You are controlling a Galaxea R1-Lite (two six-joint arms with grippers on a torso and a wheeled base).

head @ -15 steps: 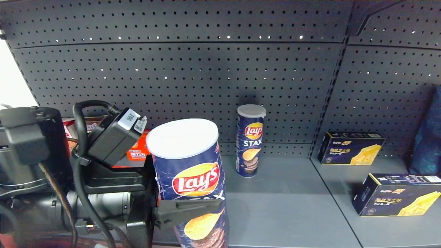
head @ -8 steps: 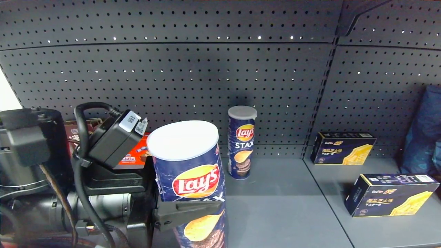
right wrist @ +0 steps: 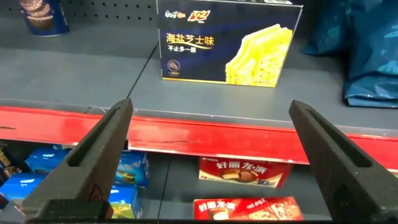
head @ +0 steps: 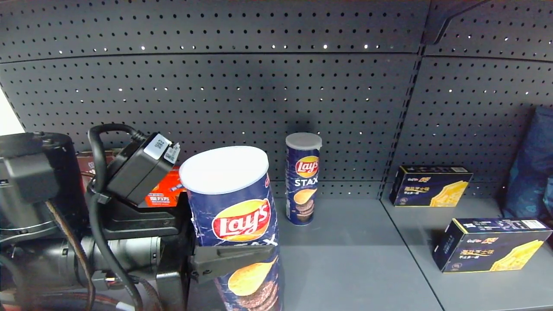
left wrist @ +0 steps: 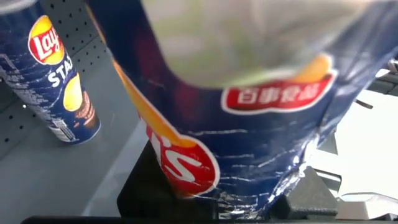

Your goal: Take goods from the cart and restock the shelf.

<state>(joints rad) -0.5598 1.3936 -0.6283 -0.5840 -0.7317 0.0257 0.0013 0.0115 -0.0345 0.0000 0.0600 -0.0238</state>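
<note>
Left pincer (head: 224, 259): clamped on the held can (head: 229, 203), a navy chips tube with a white lid, upright. One finger (head: 235, 260) lies across the label. The can is at the shelf's (head: 354, 259) front edge, left part. Its base is cut off, so I cannot tell whether it touches the shelf.

Second can (head: 303, 177): upright at the shelf's back edge, against the pegboard (head: 259, 95), well apart from the held can.

Right of the shelf seam: rear box (head: 430, 185) near the back edge, front box (head: 492, 244) near the front edge. Orange box (head: 166, 194) behind the left arm.

Right pincer (right wrist: 211, 162): spread wide, nothing between its fingers, just outside the shelf's front edge and facing the front box.
</note>
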